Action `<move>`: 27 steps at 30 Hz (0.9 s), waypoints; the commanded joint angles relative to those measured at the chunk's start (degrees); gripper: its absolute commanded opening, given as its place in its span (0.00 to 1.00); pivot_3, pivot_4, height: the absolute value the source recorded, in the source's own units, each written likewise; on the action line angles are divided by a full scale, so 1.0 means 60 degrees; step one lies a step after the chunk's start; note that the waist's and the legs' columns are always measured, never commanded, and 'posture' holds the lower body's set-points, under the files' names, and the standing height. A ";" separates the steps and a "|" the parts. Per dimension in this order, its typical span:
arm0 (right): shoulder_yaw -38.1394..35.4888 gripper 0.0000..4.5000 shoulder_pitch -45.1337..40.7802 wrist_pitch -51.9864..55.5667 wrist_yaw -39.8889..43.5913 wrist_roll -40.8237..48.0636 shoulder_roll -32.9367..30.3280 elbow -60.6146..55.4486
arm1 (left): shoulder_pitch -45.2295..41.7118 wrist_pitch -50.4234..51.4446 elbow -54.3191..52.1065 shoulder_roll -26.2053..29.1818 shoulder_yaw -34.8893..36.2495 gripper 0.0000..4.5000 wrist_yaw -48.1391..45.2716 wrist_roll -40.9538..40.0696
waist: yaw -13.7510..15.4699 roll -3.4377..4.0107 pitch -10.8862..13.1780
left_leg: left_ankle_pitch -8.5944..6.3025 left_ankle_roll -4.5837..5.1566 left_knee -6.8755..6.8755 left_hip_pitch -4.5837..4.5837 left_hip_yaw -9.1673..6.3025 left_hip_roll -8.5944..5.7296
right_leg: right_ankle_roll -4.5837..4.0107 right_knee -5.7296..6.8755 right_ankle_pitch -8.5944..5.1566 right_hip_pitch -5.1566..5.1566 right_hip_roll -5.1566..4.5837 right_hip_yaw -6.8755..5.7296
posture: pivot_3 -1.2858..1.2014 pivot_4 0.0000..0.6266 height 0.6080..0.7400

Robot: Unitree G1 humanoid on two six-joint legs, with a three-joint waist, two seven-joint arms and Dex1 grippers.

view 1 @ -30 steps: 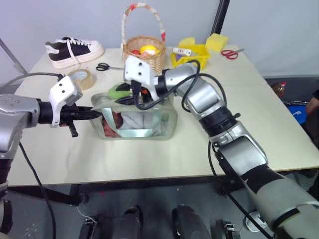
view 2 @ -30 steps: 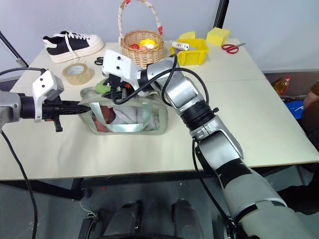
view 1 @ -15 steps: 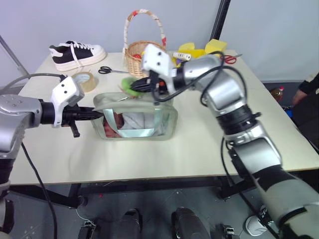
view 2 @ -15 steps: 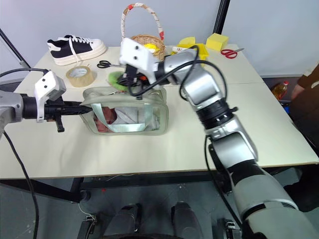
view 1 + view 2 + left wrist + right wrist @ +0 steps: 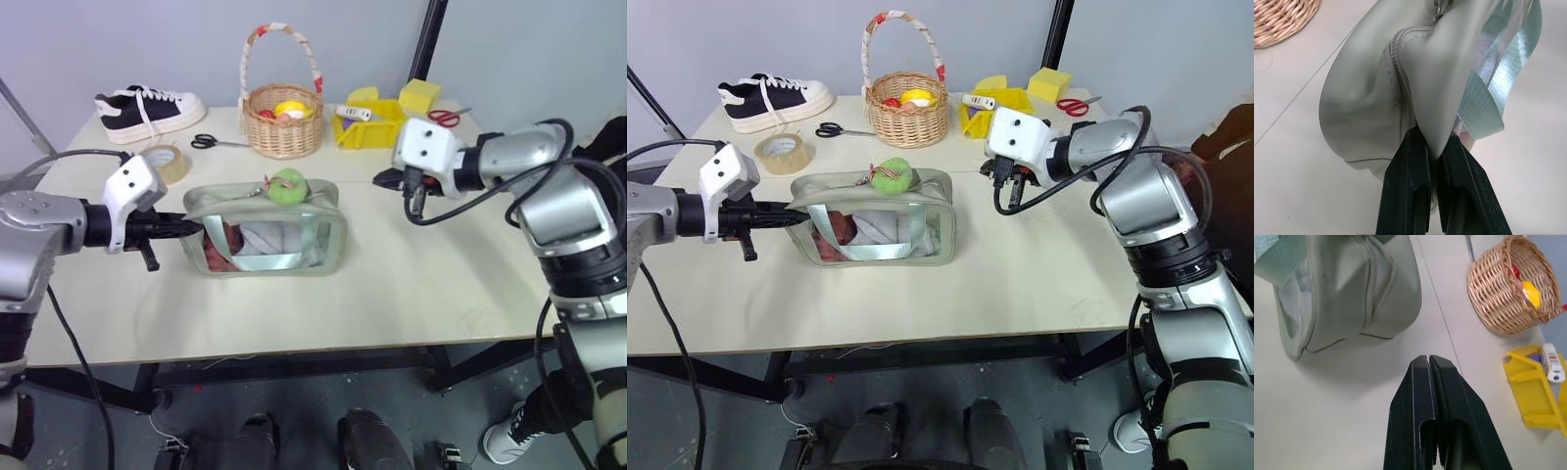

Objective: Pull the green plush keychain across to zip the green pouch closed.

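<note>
The green pouch (image 5: 266, 233) lies on the table with its clear window facing me. Resting on its top, toward the right half, is the green plush keychain (image 5: 287, 183). My left gripper (image 5: 195, 226) is shut on the pouch's left end, pinching the fabric beside the zipper (image 5: 1402, 88). My right gripper (image 5: 382, 179) hovers over bare table to the right of the pouch, shut with nothing in it; in the right wrist view its closed gripper (image 5: 1428, 360) points toward the pouch's right end (image 5: 1352, 293).
Along the back of the table stand a black-and-white shoe (image 5: 148, 103), a tape roll (image 5: 167, 160), black scissors (image 5: 211, 141), a wicker basket (image 5: 282, 125), a yellow bin (image 5: 375, 119), a yellow sponge (image 5: 418, 95) and red scissors (image 5: 446, 117). A person (image 5: 1225, 132) stands at the right.
My right gripper has let go of the keychain, shut and swung away to the right. The keychain now lies on top of the pouch. My left gripper has kept its hold.
</note>
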 commanded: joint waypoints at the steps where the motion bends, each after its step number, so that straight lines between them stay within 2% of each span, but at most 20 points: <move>1: -0.0386 0.06 -0.0550 -0.0075 -0.0371 0.0525 0.0772 -0.0530 | -0.0395 -0.0252 0.0101 -0.0039 0.0021 0.00 -0.0028 0.0103 | 0.0000 -0.0001 -0.0007 | 0.0000 0.0000 0.0000 0.0000 -0.0001 0.0000 | 0.0000 0.0001 0.0000 0.0001 0.0001 0.0000 | 0.52 0.00 1.00; 3: -0.0222 0.20 -0.0572 -0.0200 -0.0310 0.0649 0.1167 -0.0621 | -0.0514 -0.0305 0.0217 -0.0093 -0.0058 0.00 -0.0040 0.0152 | 0.0019 -0.0010 -0.0018 | 0.0001 -0.0001 0.0006 -0.0002 -0.0001 -0.0001 | 0.0000 0.0000 0.0000 0.0003 0.0000 0.0000 | 0.52 0.00 1.00; 8: 0.0291 0.75 -0.0409 -0.1013 -0.0447 0.0453 0.1928 -0.0538 | -0.0646 -0.0321 0.0268 -0.0185 -0.0157 0.00 -0.0070 0.0197 | 0.0077 -0.0039 -0.0053 | 0.0002 -0.0003 0.0013 -0.0003 -0.0009 -0.0003 | 0.0000 0.0000 0.0000 0.0010 -0.0001 -0.0004 | 0.52 0.00 1.00; 17: 0.0904 0.75 -0.0503 -0.1835 -0.0711 0.0016 0.2793 0.0826 | -0.0488 -0.0169 -0.0048 -0.0262 -0.0100 0.00 0.0006 0.0157 | 0.0034 -0.0043 -0.0127 | 0.0013 -0.0023 0.0012 -0.0002 -0.0015 -0.0004 | 0.0000 0.0000 0.0000 0.0009 0.0003 -0.0006 | 0.52 0.00 1.00; 20: 0.0821 0.56 -0.0533 -0.1891 -0.0488 0.0046 0.2644 0.1017 | -0.0405 -0.0107 -0.0121 -0.0199 -0.0001 0.00 0.0011 0.0126 | 0.0053 -0.0046 -0.0129 | 0.0014 -0.0025 0.0013 -0.0002 -0.0016 -0.0005 | 0.0000 0.0000 0.0000 0.0011 0.0002 -0.0006 | 0.52 0.00 1.00; 25: 0.0725 0.02 -0.0373 -0.1891 -0.0267 0.0018 0.2204 0.1020 | -0.0433 -0.0073 -0.0089 -0.0192 0.0031 0.00 0.0051 0.0145 | 0.0046 -0.0046 -0.0135 | 0.0014 -0.0023 0.0014 -0.0002 -0.0017 -0.0005 | 0.0000 0.0001 0.0000 0.0011 0.0003 -0.0006 | 0.52 0.00 1.00; 27: 0.0590 0.02 -0.0328 -0.1764 -0.0173 0.0070 0.1912 0.0829 | -0.0425 -0.0078 -0.0091 -0.0191 0.0038 0.00 0.0058 0.0144 | 0.0048 -0.0047 -0.0136 | 0.0013 -0.0022 0.0014 -0.0002 -0.0017 -0.0005 | 0.0000 0.0000 0.0000 0.0011 0.0002 -0.0006 | 0.52 0.00 1.00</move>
